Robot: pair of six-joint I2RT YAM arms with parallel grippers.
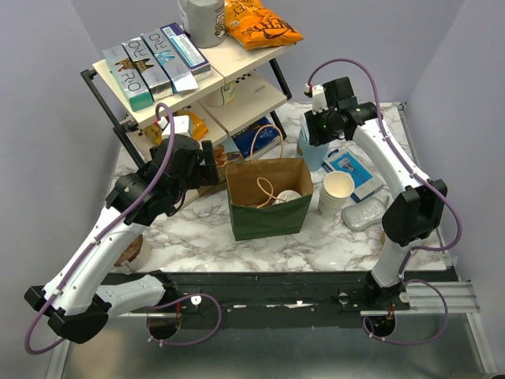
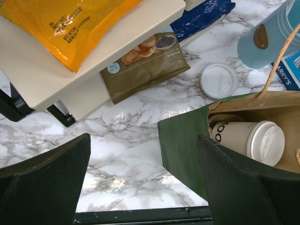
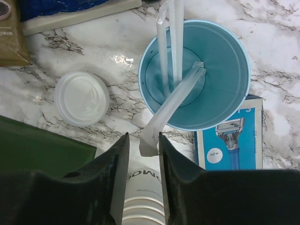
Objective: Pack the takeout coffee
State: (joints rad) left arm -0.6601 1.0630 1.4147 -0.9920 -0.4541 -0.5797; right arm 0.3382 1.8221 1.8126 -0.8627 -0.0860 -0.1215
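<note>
The takeout coffee (image 2: 248,140), a cream cup with a white lid, stands upright inside the green paper bag (image 2: 180,140); the top view shows this cup (image 1: 289,196) in the bag (image 1: 268,215). My left gripper (image 2: 143,140) is wide open over bare marble just left of the bag, holding nothing. My right gripper (image 3: 144,138) hovers over the light blue cup (image 3: 194,75), which holds white sticks. Its jaws stand narrow around the end of one leaning stick (image 3: 152,138), with a gap still showing on the left side.
A stack of lidless cream cups (image 1: 337,189) stands right of the bag, in front of the blue cup. A loose white lid (image 3: 82,97) lies on the marble. A blue razor box (image 3: 229,145) sits beside the blue cup. The shelf (image 1: 237,59) with snack packs is at the back left.
</note>
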